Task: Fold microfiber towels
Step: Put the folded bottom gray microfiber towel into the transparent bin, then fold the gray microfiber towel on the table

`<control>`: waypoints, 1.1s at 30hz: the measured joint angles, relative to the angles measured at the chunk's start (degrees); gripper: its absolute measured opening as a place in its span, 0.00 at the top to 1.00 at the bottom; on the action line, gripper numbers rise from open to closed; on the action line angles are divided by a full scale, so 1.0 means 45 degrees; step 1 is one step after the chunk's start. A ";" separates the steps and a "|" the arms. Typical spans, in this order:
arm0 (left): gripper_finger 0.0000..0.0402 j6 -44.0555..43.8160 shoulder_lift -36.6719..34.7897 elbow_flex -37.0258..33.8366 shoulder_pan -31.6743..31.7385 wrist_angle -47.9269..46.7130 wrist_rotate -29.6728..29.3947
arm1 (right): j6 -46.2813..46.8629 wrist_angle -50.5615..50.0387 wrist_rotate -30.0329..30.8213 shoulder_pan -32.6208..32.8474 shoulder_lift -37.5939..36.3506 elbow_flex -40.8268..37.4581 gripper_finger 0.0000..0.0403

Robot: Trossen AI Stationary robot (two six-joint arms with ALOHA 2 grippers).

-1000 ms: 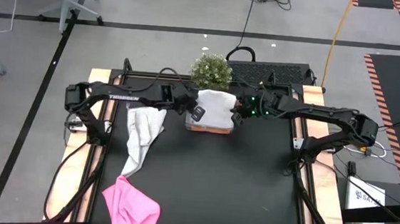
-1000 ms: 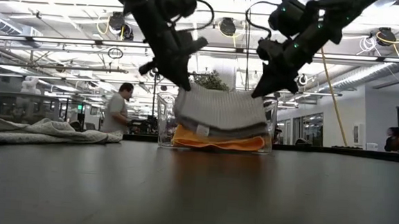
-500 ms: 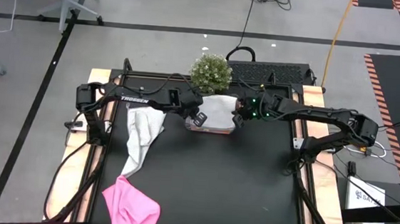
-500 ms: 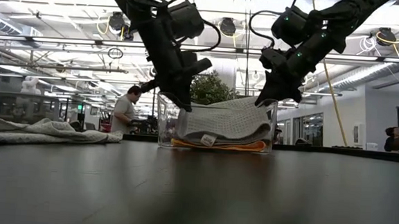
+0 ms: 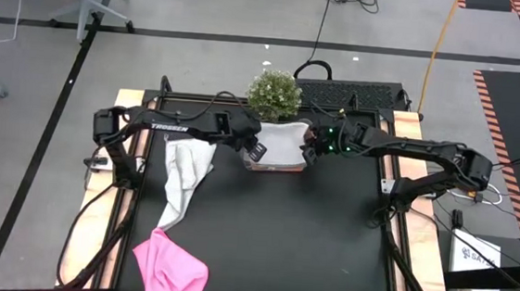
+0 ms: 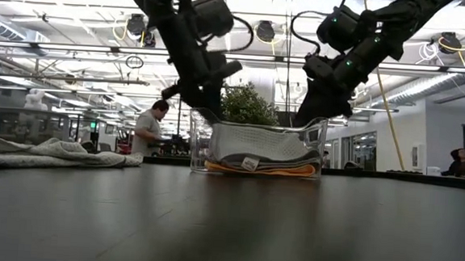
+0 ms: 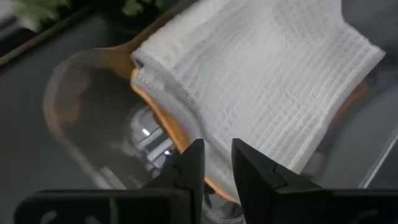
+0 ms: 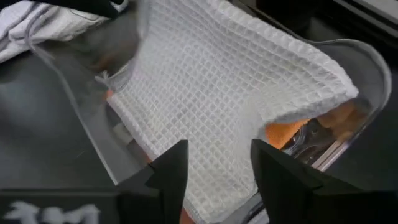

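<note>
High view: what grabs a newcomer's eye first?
The bright pink towel, crumpled at the table's near left corner, stands out most. At the far middle, both arms meet over the clear tub, where a folded grey towel lies on an orange one; the left tool and right tool hover open above it. Another grey towel lies unfolded at left.
</note>
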 joint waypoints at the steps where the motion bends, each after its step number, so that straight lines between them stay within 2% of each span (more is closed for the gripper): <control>1: 0.80 0.0017 -0.0124 0.0000 -0.0039 0.0084 -0.0088 | -0.0002 -0.0005 -0.0010 -0.0003 -0.0015 0.0102 0.58; 5: 0.81 0.0175 -0.0904 0.0000 -0.0340 0.0208 -0.0655 | -0.0118 0.0132 -0.0050 0.0190 -0.0185 0.0661 0.58; 9: 0.82 0.0474 -0.1747 0.0008 -0.0862 0.0396 -0.1593 | -0.0330 0.0748 -0.0132 0.0651 -0.0209 0.1205 0.65; 17: 0.88 0.0723 -0.2681 0.0005 -0.2141 -0.0438 -0.3538 | -0.1070 0.0358 -0.0143 0.1423 -0.0149 0.1447 0.97; 25: 0.96 0.0394 -0.2657 -0.0005 -0.2832 -0.0853 -0.3733 | -0.1251 0.0355 -0.0141 0.1822 0.1152 0.1452 1.00; 28: 0.99 -0.0169 -0.2764 -0.0005 -0.3174 -0.2018 -0.4427 | -0.0962 0.0502 -0.0139 0.2135 0.1387 0.1449 1.00; 33: 0.97 -0.3284 -0.2839 0.0004 -0.3844 -0.6502 -0.5323 | -0.0648 0.0815 -0.0190 0.2920 0.0714 0.1669 1.00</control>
